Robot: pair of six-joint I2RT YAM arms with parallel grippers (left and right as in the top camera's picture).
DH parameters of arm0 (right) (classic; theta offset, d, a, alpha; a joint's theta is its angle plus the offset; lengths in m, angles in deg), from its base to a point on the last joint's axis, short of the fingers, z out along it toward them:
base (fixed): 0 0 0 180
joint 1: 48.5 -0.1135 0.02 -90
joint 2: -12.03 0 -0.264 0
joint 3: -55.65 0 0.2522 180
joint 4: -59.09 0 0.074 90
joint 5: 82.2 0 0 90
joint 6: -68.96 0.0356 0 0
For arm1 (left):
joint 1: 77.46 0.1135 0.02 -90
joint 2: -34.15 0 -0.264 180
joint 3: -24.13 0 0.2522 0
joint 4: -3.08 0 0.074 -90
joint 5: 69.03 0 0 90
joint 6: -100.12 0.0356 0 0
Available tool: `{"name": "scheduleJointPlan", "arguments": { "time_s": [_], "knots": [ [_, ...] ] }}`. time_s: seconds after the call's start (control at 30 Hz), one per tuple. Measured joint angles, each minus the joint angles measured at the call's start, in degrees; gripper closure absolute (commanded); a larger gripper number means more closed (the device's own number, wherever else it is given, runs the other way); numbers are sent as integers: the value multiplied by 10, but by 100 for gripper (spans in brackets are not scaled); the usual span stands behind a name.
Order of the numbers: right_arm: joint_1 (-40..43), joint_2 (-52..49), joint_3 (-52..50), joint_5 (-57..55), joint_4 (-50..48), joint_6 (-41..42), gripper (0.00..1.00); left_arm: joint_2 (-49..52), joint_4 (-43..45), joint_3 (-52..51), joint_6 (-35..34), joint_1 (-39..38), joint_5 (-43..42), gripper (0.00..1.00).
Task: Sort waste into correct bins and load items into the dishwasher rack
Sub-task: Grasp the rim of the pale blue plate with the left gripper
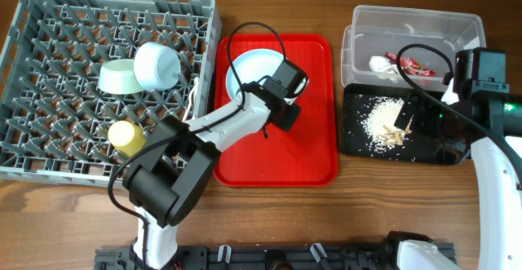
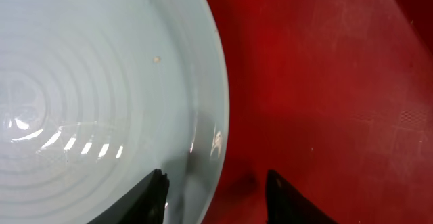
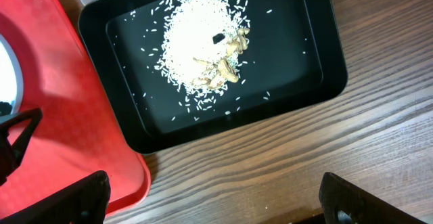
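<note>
Currently I see the left gripper [image 2: 215, 178] straddling the plate [image 2: 101, 61] rim, jaws parted; right gripper [image 3: 213, 182] spread wide.

Counting one grey dishwasher rack [image 1: 65, 33], one red tray [image 1: 314, 131], one black tray [image 1: 363, 143], one clear tub [image 1: 416, 13], one pale blue plate [image 1: 253, 64], two bowls [image 1: 157, 66], one yellow cup [image 1: 126, 134], one red wrapper [image 1: 418, 66], one tissue [image 1: 381, 63].

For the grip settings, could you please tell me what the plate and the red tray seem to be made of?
Plate: glazed ceramic or glossy plastic, judging by sharp reflections and concentric rings. Red tray: probably plastic, satin finish, faintly grainy and scuffed.
</note>
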Motion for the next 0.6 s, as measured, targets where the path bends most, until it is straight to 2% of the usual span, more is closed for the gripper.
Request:
{"name": "scheduleJointPlan", "arguments": {
  "time_s": [0.27, 0.6],
  "knots": [
    [0, 0, 0, 0, 1, 0, 0, 6, -1, 7, 0, -1, 29, 95],
    [0, 0, 0, 0, 1, 0, 0, 6, -1, 11, 4, -9, 54, 96]
  ]
}}
